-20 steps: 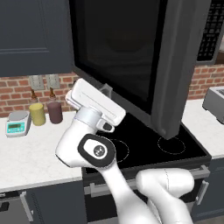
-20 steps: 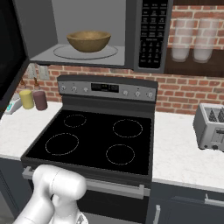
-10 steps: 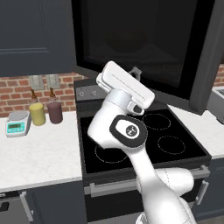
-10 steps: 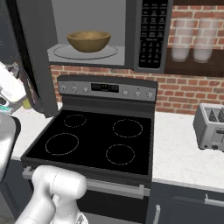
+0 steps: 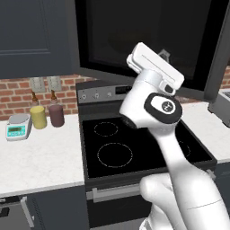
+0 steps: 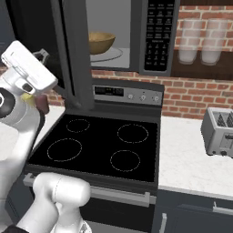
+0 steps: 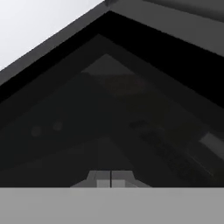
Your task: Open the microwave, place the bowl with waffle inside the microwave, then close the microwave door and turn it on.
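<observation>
**Door half swung, bowl on the turntable**

A brick-backed kitchen with a white desk (image 6: 186, 150) on both sides of a black stove (image 6: 98, 145), whose four burner rings are bare. Above the stove hangs the microwave (image 6: 136, 36), its black keypad strip (image 6: 159, 32) on the right. The microwave door (image 5: 148, 40) stands partly open, hinged on its left; in the right base view its edge (image 6: 73, 50) crosses in front of the left part of the opening. Through the gap that remains, the bowl (image 6: 101, 42) sits on the glass turntable (image 6: 107, 54) inside the grey interior. The waffle cannot be made out from here.

The gripper (image 5: 165, 55) is raised in front of the door's black glass, on the outer face of the panel, with the white hand just below it. In the hand view the two fingertips (image 7: 103, 181) lie side by side with no gap between them, so the jaws are closed and grip nothing; dark glass lies ahead of them.

On the left desk stand a yellow bottle (image 5: 38, 117) and a maroon bottle (image 5: 56, 115) near each other, with a small scale (image 5: 17, 126) beside the yellow one. On the right desk sits a silver toaster (image 6: 219, 132). Two pale glasses (image 6: 200, 41) stand on a shelf right of the microwave.
</observation>
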